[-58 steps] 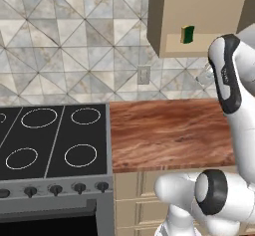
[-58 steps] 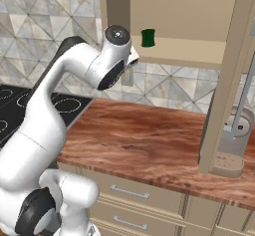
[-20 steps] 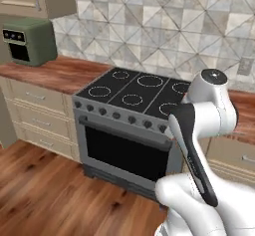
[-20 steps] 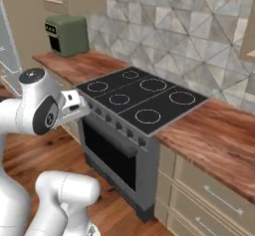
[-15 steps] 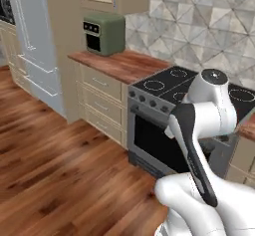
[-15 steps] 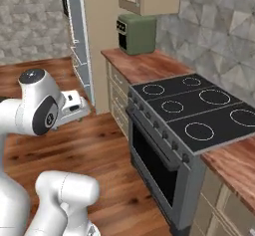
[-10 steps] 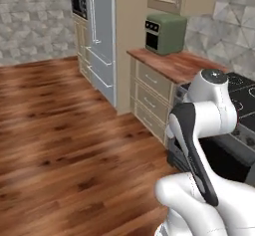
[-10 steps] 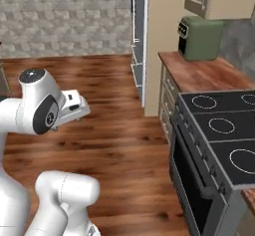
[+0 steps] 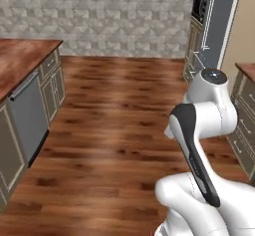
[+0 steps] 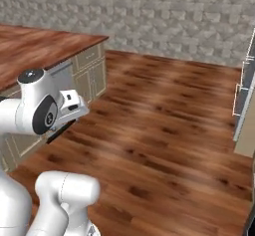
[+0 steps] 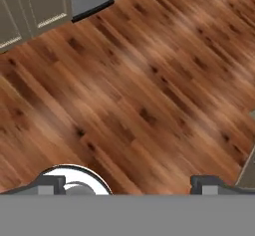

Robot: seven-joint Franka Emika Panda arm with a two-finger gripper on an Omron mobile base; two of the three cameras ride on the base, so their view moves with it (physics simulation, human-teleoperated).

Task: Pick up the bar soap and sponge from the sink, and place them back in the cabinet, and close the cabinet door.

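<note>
The bar soap, the sponge, the sink, the cabinet and its door are all out of view. In the hand view my gripper (image 11: 128, 182) looks down on bare wooden floor (image 11: 144, 90). Its two dark fingertips (image 11: 50, 182) stand far apart at the bottom edge, open, with nothing between them. In the base views my arm is folded close over the base, with the white hand (image 10: 73, 105) at chest height.
A wood-topped counter (image 9: 20, 56) with beige cupboards and a grey appliance front (image 9: 27, 115) runs along the left. A tall grey fridge (image 9: 219, 21) and beige drawers (image 9: 244, 125) stand at the right. A stone wall (image 9: 109, 16) closes the far end. Open floor (image 9: 114, 130) lies between.
The whole picture has swung: the cameras turned away from the stove and toaster counter toward the open floor. The arm's folded pose looks the same.
</note>
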